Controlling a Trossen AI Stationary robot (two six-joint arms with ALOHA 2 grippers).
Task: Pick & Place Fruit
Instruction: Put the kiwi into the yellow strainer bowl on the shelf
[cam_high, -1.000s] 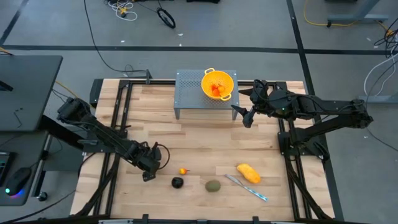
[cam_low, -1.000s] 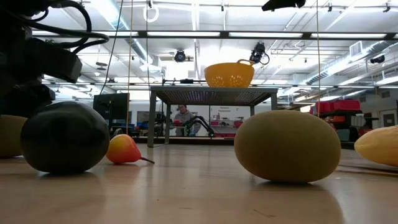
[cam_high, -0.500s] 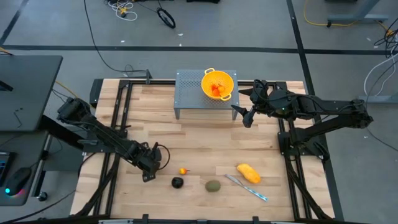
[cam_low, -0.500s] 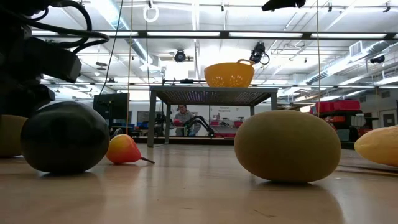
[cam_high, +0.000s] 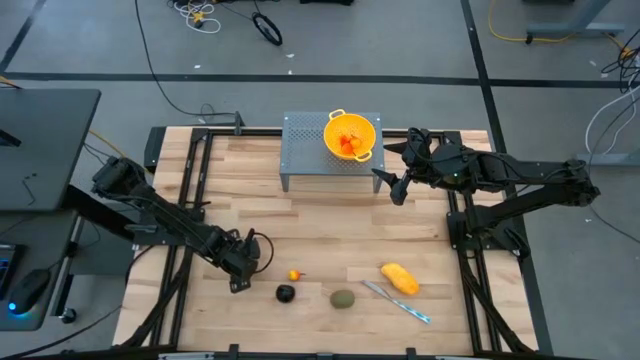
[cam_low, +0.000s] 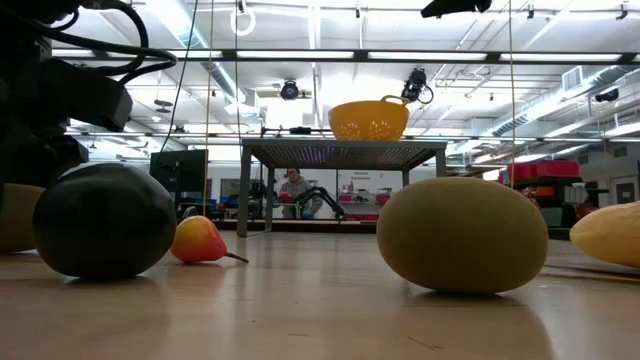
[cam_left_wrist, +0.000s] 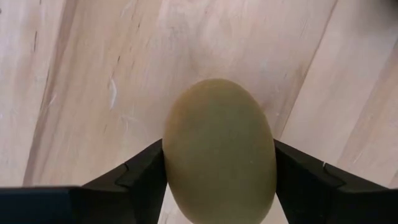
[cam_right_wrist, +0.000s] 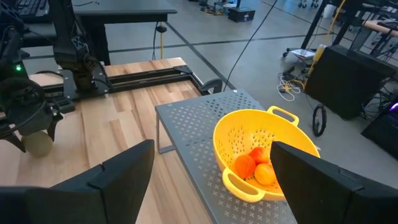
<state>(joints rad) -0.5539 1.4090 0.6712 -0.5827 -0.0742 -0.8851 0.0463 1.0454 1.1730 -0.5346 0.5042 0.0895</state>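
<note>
1. The olive-green oval fruit (cam_left_wrist: 219, 149) lies on the wooden table (cam_high: 320, 225) near its front left, between the fingers of the left pincer (cam_high: 243, 266).
2. By its look it is a light, rigid toy with a smooth, rounded skin that could squirt out of a pinch; taking it across its widest middle seems safest.
3. The left pincer's fingers (cam_left_wrist: 146, 171) sit against both flanks of that oval, pinching it at mid-width while it rests on the wood.
4. The right pincer (cam_high: 397, 185) waits spread wide and empty beside the grey perforated stand (cam_high: 310, 150) carrying the yellow colander (cam_high: 352, 135), which already holds orange-red pieces (cam_right_wrist: 255, 168).
</note>
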